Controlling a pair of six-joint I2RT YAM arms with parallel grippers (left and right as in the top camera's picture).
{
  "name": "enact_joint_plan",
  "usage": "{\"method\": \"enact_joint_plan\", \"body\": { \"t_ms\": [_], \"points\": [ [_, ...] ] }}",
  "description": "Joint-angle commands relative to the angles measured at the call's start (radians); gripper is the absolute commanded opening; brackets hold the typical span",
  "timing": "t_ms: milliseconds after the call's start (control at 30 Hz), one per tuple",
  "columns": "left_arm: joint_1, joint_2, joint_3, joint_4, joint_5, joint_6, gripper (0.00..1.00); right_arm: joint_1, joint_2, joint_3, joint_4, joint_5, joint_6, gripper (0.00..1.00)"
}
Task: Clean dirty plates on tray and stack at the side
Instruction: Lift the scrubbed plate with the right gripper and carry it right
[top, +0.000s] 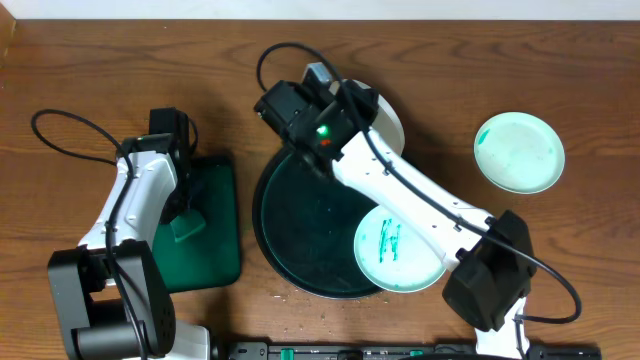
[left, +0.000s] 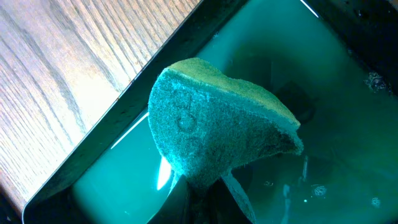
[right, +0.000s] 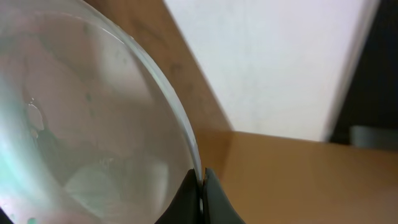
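Wooden tabletop (top: 80, 60) running under everything; white wall showing behind in the right wrist view.

- Held plate (right: 93, 124) is hovering at 12 o'clock of the round black tray (top: 290, 230), overhanging the far rim. My right gripper (right: 203, 186) is pinching its thin edge, jaws pressed together on it. Faint green specks are showing low on its face. It is lifted clear of the tray.
- My left gripper (left: 202, 202) is clamping the green sponge (left: 211, 124) from above, over the green basin (top: 222, 185) at 9 o'clock of the tray.

Step in hand, as I am judging it: carrying the plate over to set it down on the round tray. The hold is on the rim only, so I am wanting slow wrist turns.

Edges and room:
- Streaked plate (top: 398, 250) is lying at 5 o'clock on the tray, overhanging the rim, partly under my right forearm.
- Green-marked plate (top: 518, 152) is lying at 2 o'clock, well apart on bare wood; likely the stacking spot.
- Open wood is lying between it and the tray.
- At 9 o'clock the basin is sitting just beside the tray, so little slack there.
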Motion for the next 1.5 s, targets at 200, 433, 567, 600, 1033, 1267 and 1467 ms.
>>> {"method": "enact_joint_plan", "body": {
  "t_ms": [200,433,567,600,1033,1267,1467],
  "points": [
    [0.002,0.0,0.0,0.003,-0.029,0.014,0.08,0.073,-0.023,0.004,0.022,0.171,-0.216,0.01],
    [0.002,0.0,0.0,0.003,-0.029,0.014,0.08,0.094,-0.023,0.004,0.022,0.226,-0.229,0.01],
    [0.002,0.0,0.0,0.003,-0.029,0.014,0.08,0.094,-0.023,0.004,0.022,0.23,-0.229,0.01],
    [0.002,0.0,0.0,0.003,-0.029,0.014,0.08,0.095,-0.023,0.004,0.022,0.246,-0.229,0.01],
    [0.001,0.0,-0.003,0.003,-0.029,0.017,0.08,0.055,-0.023,0.004,-0.011,-0.108,-0.003,0.01],
    [0.001,0.0,-0.005,0.003,-0.029,0.017,0.08,-0.082,-0.023,0.004,-0.027,-0.377,0.214,0.01],
    [0.002,0.0,-0.005,0.004,-0.029,0.017,0.08,-0.195,-0.023,0.004,-0.058,-0.414,0.273,0.01]
  ]
}}
